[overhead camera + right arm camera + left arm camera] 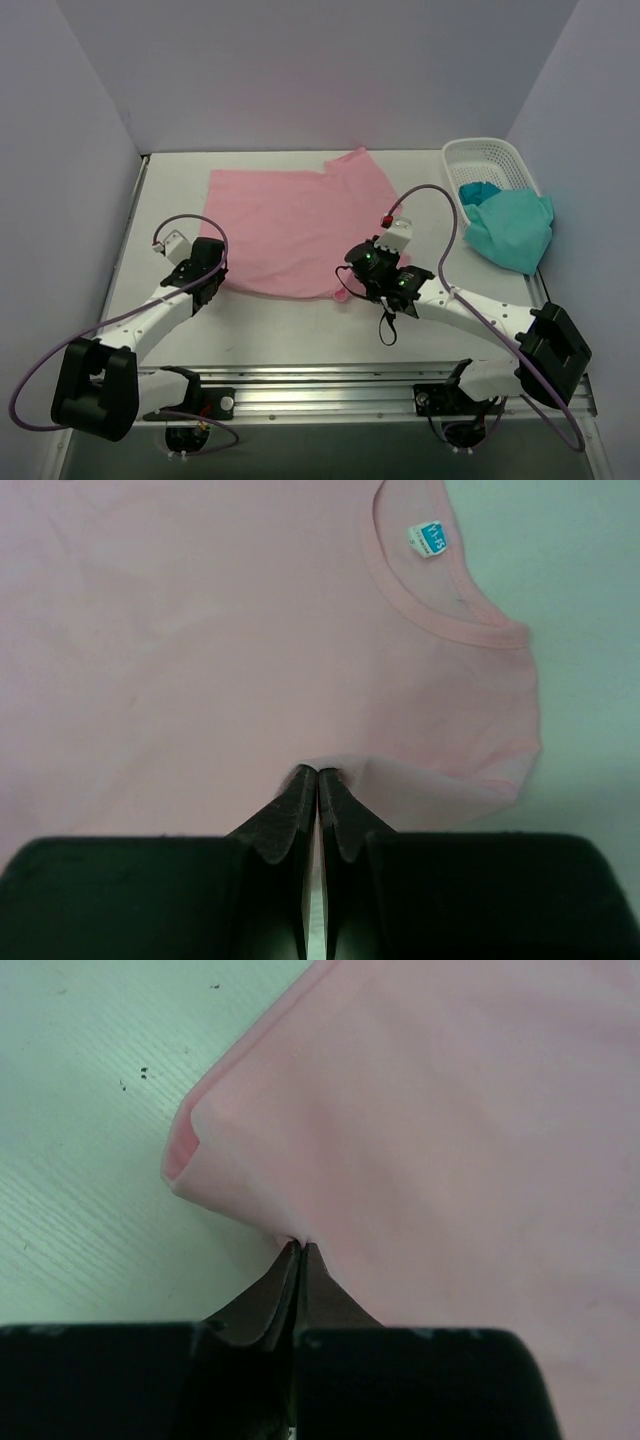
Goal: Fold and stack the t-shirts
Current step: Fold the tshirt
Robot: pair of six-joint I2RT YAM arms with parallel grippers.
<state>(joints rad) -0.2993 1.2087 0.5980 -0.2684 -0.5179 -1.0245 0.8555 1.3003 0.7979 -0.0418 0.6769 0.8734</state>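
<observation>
Seen from above, the pink t-shirt lies spread mid-frame on the bench, and the teal t-shirt spills over the basket at right. Only the wrist views show the grips: the left tool is clenched on a folded corner, and the right tool pinches an edge below the collar label.

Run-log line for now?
left gripper: shut on light pink cloth t-shirt | right gripper: same | teal-green cloth t-shirt: draped over white plastic lattice basket
</observation>
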